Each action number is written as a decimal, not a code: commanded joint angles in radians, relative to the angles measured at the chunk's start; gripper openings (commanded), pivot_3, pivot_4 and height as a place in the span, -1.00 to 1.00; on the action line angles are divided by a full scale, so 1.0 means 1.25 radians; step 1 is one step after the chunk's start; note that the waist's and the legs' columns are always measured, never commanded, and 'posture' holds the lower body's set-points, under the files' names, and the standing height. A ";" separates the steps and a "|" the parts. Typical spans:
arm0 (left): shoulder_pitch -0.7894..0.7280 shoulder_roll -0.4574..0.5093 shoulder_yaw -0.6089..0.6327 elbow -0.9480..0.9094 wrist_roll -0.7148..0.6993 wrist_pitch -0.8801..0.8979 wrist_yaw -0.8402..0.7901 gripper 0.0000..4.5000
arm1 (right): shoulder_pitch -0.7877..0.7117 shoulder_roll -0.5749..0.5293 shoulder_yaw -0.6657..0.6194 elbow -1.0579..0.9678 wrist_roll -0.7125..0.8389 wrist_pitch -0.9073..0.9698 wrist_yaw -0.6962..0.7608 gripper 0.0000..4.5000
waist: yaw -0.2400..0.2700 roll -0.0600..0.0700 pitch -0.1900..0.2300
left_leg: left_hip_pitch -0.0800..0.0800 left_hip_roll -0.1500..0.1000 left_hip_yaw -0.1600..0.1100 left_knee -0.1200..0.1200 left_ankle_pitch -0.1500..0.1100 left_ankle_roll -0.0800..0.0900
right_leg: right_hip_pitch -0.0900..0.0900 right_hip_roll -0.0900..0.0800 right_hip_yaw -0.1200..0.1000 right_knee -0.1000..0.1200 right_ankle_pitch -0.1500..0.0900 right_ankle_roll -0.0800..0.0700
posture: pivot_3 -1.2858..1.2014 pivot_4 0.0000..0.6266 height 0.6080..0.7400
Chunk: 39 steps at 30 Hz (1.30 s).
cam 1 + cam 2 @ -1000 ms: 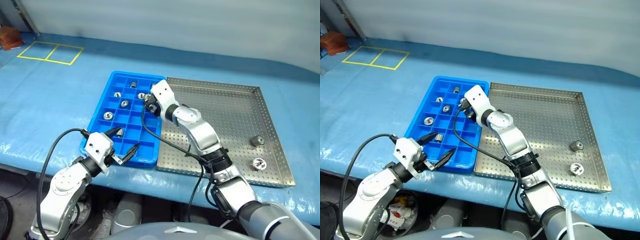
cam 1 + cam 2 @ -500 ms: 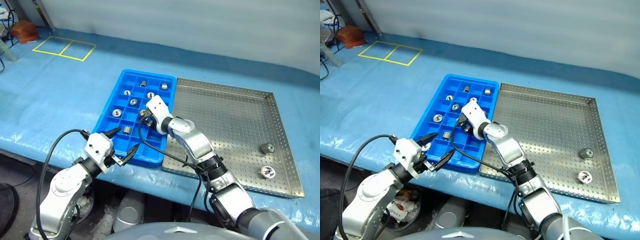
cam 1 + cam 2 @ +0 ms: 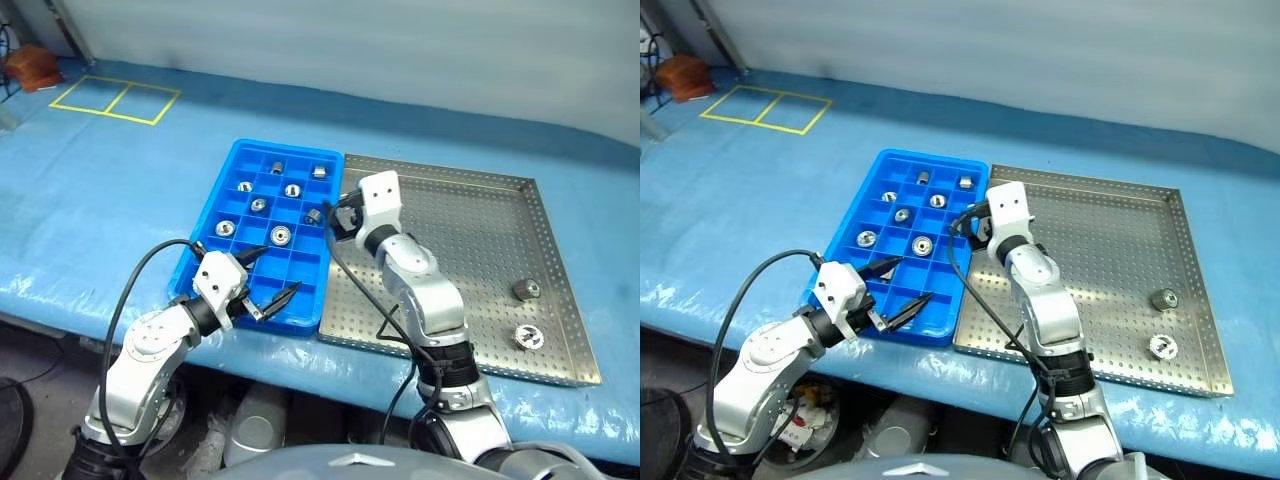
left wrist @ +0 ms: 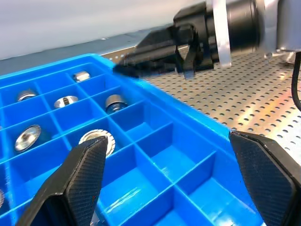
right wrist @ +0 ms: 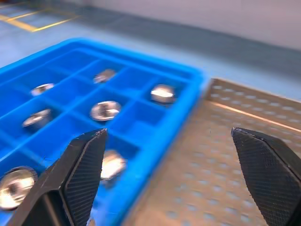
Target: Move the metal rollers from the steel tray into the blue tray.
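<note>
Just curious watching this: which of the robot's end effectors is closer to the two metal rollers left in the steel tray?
The right end effector, over the steel tray's left edge. The left end effector hangs over the blue tray, farther from those rollers.

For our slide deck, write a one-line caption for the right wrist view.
Open right gripper above the seam between the blue tray, its compartments holding metal rollers, and the steel tray.
</note>
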 commanded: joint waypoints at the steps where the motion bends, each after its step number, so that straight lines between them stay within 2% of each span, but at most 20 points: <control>1: -0.031 -0.014 -0.026 0.008 -0.013 -0.011 -0.023 1.00 | 0.048 0.043 -0.072 -0.083 -0.029 -0.012 -0.124 0.98 | -0.021 0.000 0.000 | 0.000 0.000 0.000 0.000 0.000 0.000 | 0.000 0.000 0.000 0.000 0.000 0.000 | 0.19 -0.52 1.00; 7: -0.061 -0.020 -0.052 0.030 -0.005 -0.010 -0.047 1.00 | 0.089 0.116 -0.141 -0.098 -0.069 -0.023 -0.308 0.98 | -0.096 0.000 0.000 | 0.003 -0.001 0.000 0.001 0.001 0.000 | 0.003 0.000 0.002 0.001 0.001 0.001 | 0.16 -0.52 1.00; 13: -0.096 -0.001 -0.095 0.042 0.038 -0.028 -0.074 1.00 | 0.058 0.142 -0.201 -0.047 -0.057 -0.013 -0.453 0.98 | -0.133 0.000 0.000 | 0.008 0.001 -0.001 0.001 0.001 0.000 | 0.007 0.002 0.003 0.002 0.000 0.000 | 0.15 -0.52 1.00; 23: -0.115 -0.027 -0.139 0.040 0.034 -0.027 -0.092 1.00 | -0.085 0.167 -0.371 0.122 0.078 -0.055 -0.597 0.98 | -0.136 0.001 0.000 | 0.009 0.001 -0.001 0.001 0.001 0.001 | 0.008 0.001 0.005 0.001 0.001 0.001 | 0.15 -0.52 1.00; 27: -0.111 -0.027 -0.140 0.039 0.034 -0.027 -0.093 1.00 | -0.116 0.153 -0.388 0.170 0.093 -0.083 -0.656 0.98 | -0.137 0.001 0.000 | 0.009 0.001 -0.001 0.001 0.002 0.002 | 0.008 0.001 0.006 0.001 0.002 0.002 | 0.16 -0.52 1.00; 39: -0.097 -0.030 -0.134 0.028 0.029 -0.024 -0.083 1.00 | -0.202 0.106 -0.465 0.364 0.184 -0.183 -0.723 0.98 | -0.137 0.002 0.000 | 0.010 0.001 -0.001 0.001 0.002 0.002 | 0.009 0.002 0.007 0.001 0.002 0.003 | 0.18 -0.52 1.00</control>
